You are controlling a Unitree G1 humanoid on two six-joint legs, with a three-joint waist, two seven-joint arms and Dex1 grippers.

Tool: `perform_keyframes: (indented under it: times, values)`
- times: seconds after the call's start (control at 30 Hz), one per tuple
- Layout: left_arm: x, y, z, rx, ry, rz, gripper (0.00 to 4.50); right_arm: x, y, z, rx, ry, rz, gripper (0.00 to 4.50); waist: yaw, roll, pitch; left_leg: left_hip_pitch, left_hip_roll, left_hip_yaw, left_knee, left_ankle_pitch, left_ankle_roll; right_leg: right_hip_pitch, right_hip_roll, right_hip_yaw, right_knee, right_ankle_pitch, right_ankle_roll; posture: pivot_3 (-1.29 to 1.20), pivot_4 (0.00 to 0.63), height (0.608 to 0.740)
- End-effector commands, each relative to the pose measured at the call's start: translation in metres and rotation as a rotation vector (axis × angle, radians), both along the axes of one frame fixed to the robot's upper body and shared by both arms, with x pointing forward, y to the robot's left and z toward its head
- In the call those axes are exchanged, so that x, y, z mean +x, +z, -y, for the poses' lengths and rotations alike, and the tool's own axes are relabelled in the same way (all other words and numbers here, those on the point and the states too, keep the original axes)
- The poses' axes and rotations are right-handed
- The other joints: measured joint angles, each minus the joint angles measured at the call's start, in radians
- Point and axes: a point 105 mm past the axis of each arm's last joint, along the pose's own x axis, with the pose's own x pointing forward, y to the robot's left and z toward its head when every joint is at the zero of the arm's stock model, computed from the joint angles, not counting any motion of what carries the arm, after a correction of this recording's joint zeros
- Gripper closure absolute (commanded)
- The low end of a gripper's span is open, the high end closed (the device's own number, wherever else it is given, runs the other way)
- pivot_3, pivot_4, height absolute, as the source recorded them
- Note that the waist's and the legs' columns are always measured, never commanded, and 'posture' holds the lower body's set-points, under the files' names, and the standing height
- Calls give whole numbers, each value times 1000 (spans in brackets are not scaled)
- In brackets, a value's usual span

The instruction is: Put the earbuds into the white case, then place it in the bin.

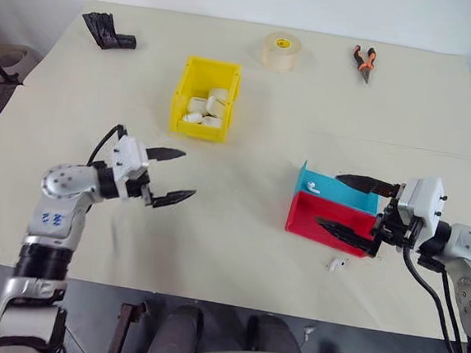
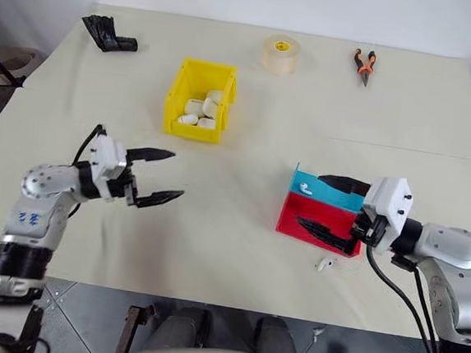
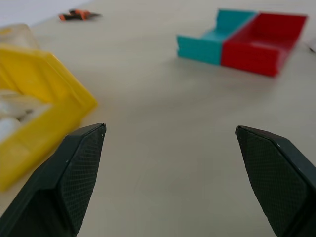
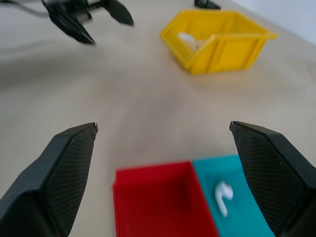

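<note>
Arms low over the table, both roughly level, pointing inward at each other. Left gripper near the left edge, fingers wide apart, empty; yellow bin sits beyond it toward the far edge, well apart. Right gripper near the right front, fingers spread wide, straddling the red tray and blue tray, holding nothing. Bin has several white cases piled inside, not clear which one counts or whether lids are shut. Blue tray holds one earbud, lying between the right fingers in the wrist view. Red tray looks bare. Second earbud lies loose on the table just in front of the red tray, near the front edge, below the right gripper's lower finger. Far edge: tape roll, pliers, black object at far left corner.
</note>
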Motion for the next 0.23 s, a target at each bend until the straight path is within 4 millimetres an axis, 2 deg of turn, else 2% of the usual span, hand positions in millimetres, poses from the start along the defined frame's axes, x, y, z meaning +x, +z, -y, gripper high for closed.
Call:
perform_keyframes:
  times: [0.03,0.13,0.23]
  values:
    - [-12,21,-13,-9,37,89,28,-2,7,16,-60,-35,70,0,-1,0,0,0,0,0,0,0,0,0,-1,0,0,0,0,0,150,740]
    - [-13,22,-18,-27,105,112,28,-2,8,26,-58,-82,99,0,-1,0,0,0,-1,0,0,0,0,0,-1,0,0,0,0,0,150,740]
    - [-11,21,-15,-26,117,136,28,1,8,30,-41,-109,105,0,-1,0,0,0,-1,0,0,0,1,1,-1,-1,0,0,0,0,150,740]
